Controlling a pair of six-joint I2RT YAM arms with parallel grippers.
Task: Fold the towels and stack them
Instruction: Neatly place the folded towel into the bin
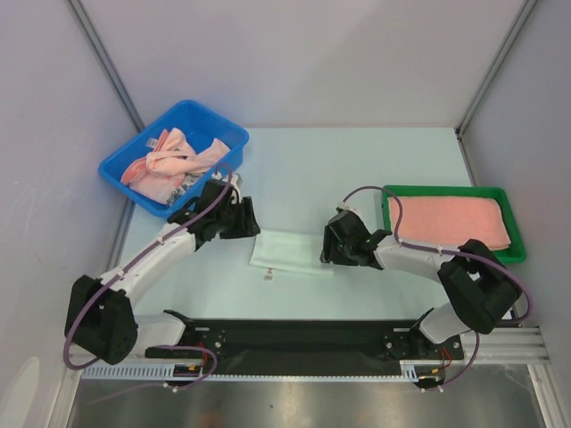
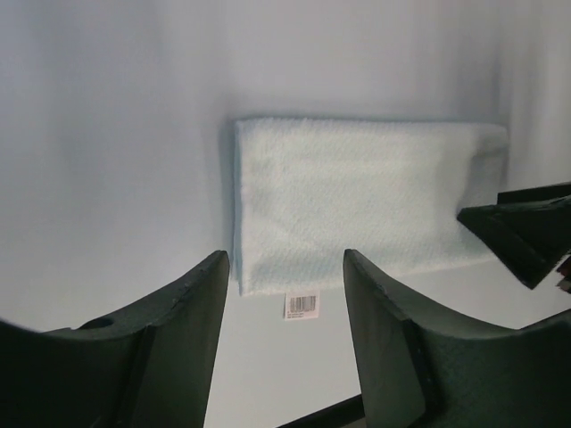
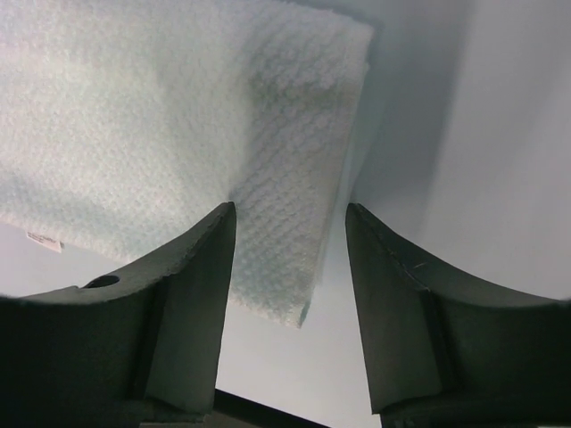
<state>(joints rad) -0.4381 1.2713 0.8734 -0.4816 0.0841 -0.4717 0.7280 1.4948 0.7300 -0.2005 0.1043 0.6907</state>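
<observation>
Top external shows the pale mint towel (image 1: 290,252) lying folded and flat near the middle of the table (image 1: 357,169), with a small barcode tag (image 1: 268,276) poking out from its edge at about 7 o'clock. The left gripper (image 1: 241,218) hovers just off the towel's 10 o'clock corner, its jaws spread with nothing between them. The left wrist view shows only bare table, the tag and the towel's near edge in the gap. The right gripper (image 1: 332,242) is at the towel's 3 o'clock end, and its jaws are also spread. In the right wrist view the towel's corner lies flat below the gap and is not pinched. At 10 o'clock on the table a blue bin (image 1: 207,120) holds a loose heap of salmon-pink towels (image 1: 174,160). At 3 o'clock a green tray (image 1: 446,190) carries one folded salmon towel (image 1: 451,223), lying flat inside its rim.
</observation>
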